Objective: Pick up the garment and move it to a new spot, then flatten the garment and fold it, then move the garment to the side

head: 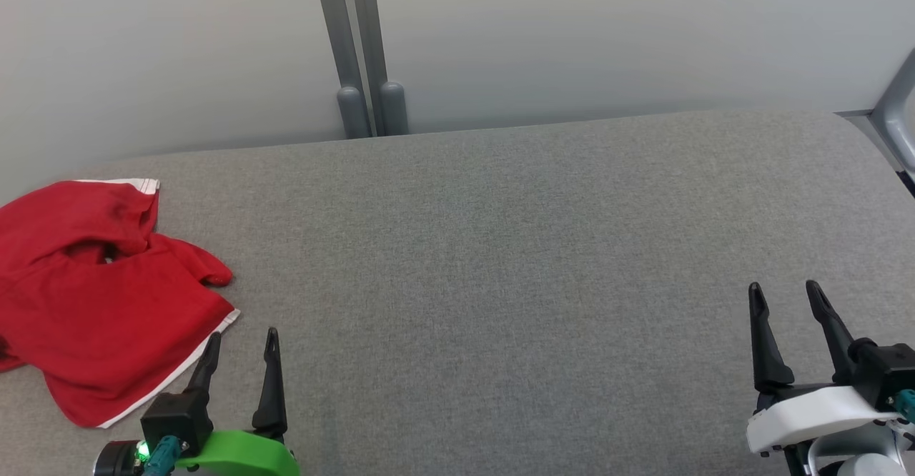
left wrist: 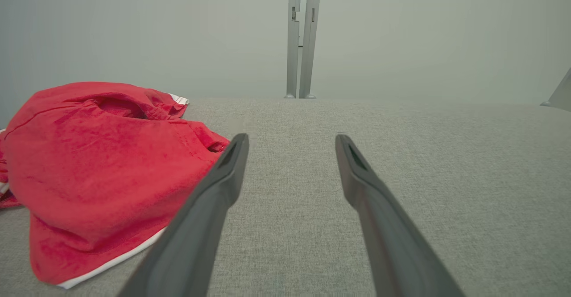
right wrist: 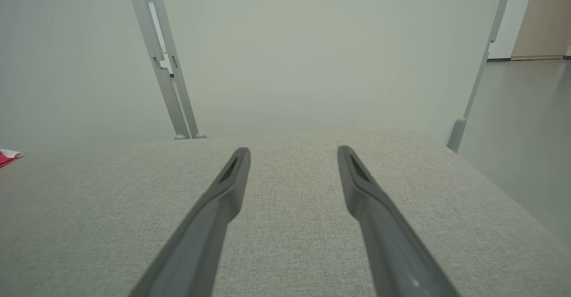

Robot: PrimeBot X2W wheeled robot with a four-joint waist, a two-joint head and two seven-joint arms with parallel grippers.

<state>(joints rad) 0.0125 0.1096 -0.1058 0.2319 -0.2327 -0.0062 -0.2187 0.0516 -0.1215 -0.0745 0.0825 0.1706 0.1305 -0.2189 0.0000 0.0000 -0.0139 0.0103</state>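
Note:
A red garment (head: 100,290) with white trim lies crumpled at the far left of the grey fabric surface (head: 500,261). My left gripper (head: 241,340) stands open just right of the garment's white hem, nothing between its fingers. In the left wrist view the garment (left wrist: 102,172) bulks up left of the open left gripper (left wrist: 290,141), its near hem beside the left finger. My right gripper (head: 783,291) is open at the lower right, far from the garment. In the right wrist view the open right gripper (right wrist: 292,152) is over bare fabric, and a sliver of the garment (right wrist: 8,156) shows at the left edge.
A pale wall backs the surface, with a grey double post (head: 361,54) standing at its far edge. Another grey post (head: 897,115) stands at the far right corner, where the surface (right wrist: 490,190) drops off to the floor (right wrist: 531,123).

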